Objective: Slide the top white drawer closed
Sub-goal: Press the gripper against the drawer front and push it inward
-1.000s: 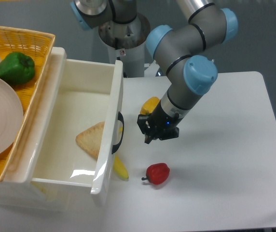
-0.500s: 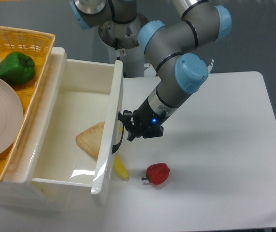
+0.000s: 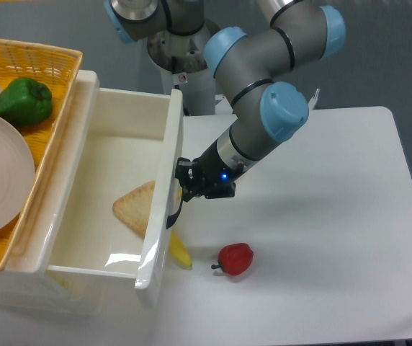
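Observation:
The top white drawer (image 3: 98, 144) stands pulled far out to the right, with a triangular slice of bread (image 3: 137, 207) inside. Its front panel (image 3: 164, 187) carries a curved black handle (image 3: 175, 202). My gripper (image 3: 186, 186) is well above the table, right against the front panel at the handle's upper end. Its black fingers look close together, but the view does not show whether they are open or shut.
A yellow wicker basket (image 3: 47, 65) on the cabinet top holds a green pepper (image 3: 23, 101), a plate (image 3: 1, 180) and a white item. A red pepper (image 3: 235, 258) and a yellow banana (image 3: 179, 251) lie on the white table (image 3: 321, 231) by the drawer front.
My gripper has moved left across the table, from beside the yellow object to the drawer's front panel at the handle. The drawer has barely shifted.

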Tool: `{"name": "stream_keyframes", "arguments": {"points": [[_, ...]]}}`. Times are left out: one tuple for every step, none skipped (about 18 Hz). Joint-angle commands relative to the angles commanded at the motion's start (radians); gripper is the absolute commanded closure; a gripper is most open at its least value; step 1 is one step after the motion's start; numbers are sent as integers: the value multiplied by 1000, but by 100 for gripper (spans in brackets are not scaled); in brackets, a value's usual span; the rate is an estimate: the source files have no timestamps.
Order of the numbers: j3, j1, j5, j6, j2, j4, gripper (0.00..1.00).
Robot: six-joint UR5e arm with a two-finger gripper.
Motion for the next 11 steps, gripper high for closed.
{"name": "stream_keyframes", "arguments": {"points": [[0, -2, 0, 0, 0, -3, 100], [0, -2, 0, 0, 0, -9, 100], [0, 0, 0, 0, 0, -14, 100], [0, 2, 0, 0, 0, -14, 100], [0, 2, 0, 0, 2, -15, 100], [0, 2, 0, 0, 3, -20, 100], [0, 2, 0, 0, 9, -21, 100], [0, -2, 0, 0, 14, -21, 100], [0, -2, 0, 0, 14, -21, 100], [0, -2, 0, 0, 14, -23, 100], [0, -2, -2, 0, 14, -26, 100]]}}
